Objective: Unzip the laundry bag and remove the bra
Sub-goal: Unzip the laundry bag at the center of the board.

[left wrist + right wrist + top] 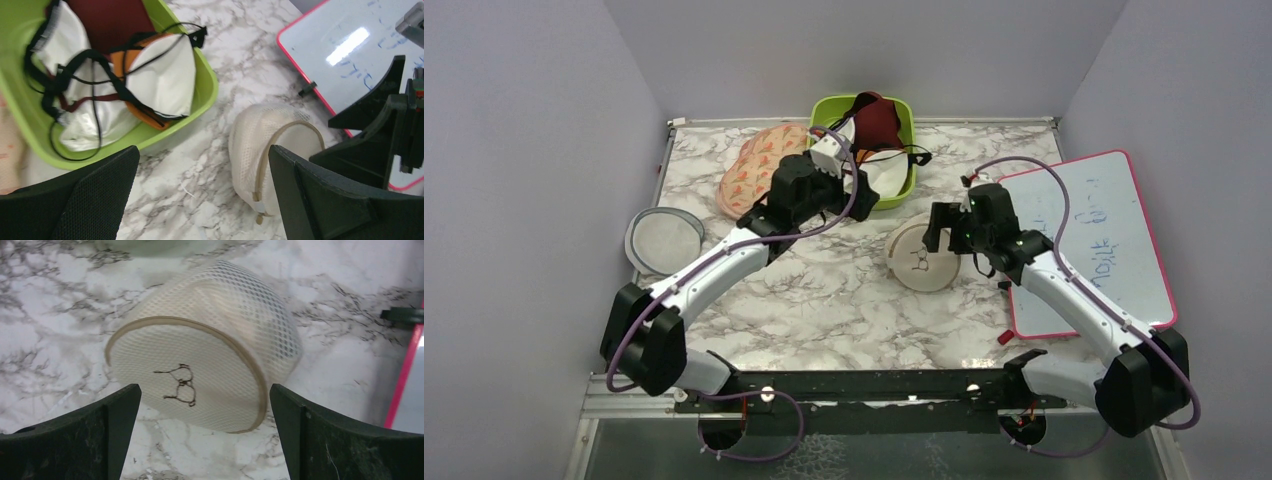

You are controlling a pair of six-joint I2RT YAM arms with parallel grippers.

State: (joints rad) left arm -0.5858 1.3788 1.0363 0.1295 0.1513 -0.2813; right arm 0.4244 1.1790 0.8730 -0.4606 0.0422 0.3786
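1. Hanging with its two black fingers spread wide and nothing between them, the left gripper (204,165) is released. One bright green plastic tub (207,95) lies straight ahead of it.
2. In that tub lies one small bra (165,80) with an orange-red edge, black straps and its white lining turned up. One dark maroon garment (110,20) lies farther ahead.
3. One round cream-white mesh laundry bag (200,365) rests tilted on the marble tabletop (50,315), ahead and to the right of the left gripper and directly ahead of the right gripper (204,395).
4. The right gripper is likewise released. Its two fingers flank the bag with no contact visible. The bag's flat face, with one black mark, is turned toward it, and the tan zip band runs round the rim, broken by a white tab.
5. Two pink floral oval pads (759,170) overlap to the left of the left gripper. One flat grey-rimmed mesh disc (664,240) lies to its left, well apart. One pink-framed whiteboard (1089,230) lies to the right of the right gripper.
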